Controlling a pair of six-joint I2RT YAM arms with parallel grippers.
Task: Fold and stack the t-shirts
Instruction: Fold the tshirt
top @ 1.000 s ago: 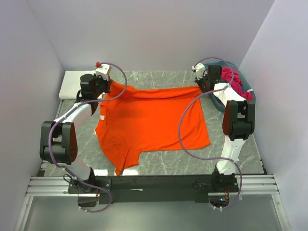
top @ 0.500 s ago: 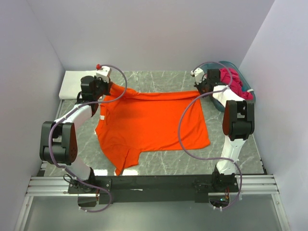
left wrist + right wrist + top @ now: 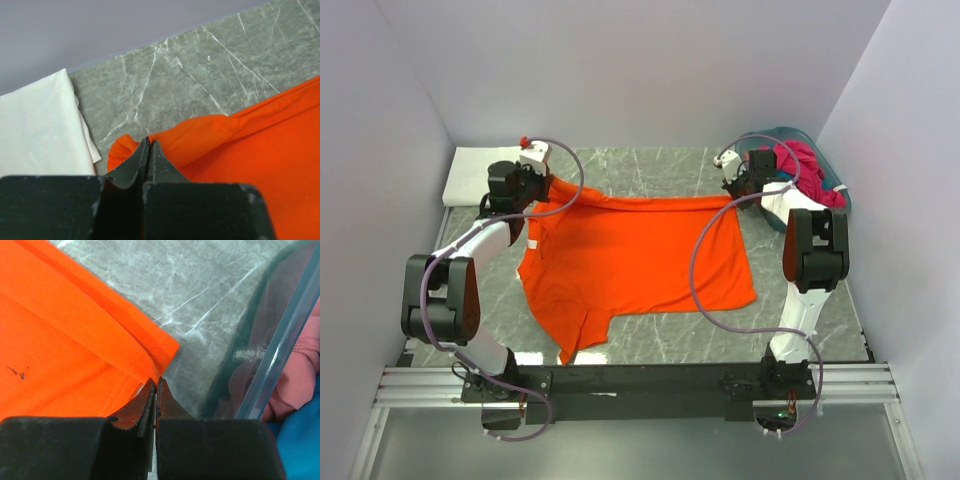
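the left pincer was clamped shut on a bunched corner of the orange t-shirt, the cloth pinched right at the tips. the right pincer was likewise closed on the opposite far corner, gripping the hemmed edge where it doubled over.

between the two pincers, the far edge of the shirt ran almost straight across the worktop. a second before, that edge had dipped and curved between the arms. now it lay flatter and tauter, and both pincers had shifted a little toward the arm bases and down toward the surface. the near part of the shirt, with its sleeve trailing toward the arm bases, had not moved, so the pull had only taken up slack along the far edge.

in my judgement this was a spreading step: the shirt was being stretched flat before any fold, and it still lay wrinkled and skewed on the left side.

beyond the left pincer, a white folded cloth sat at the back left corner, just beside the orange corner but apart from it. just beyond the right pincer stood the teal basket, holding magenta cloth and something blue, still waiting their turn.
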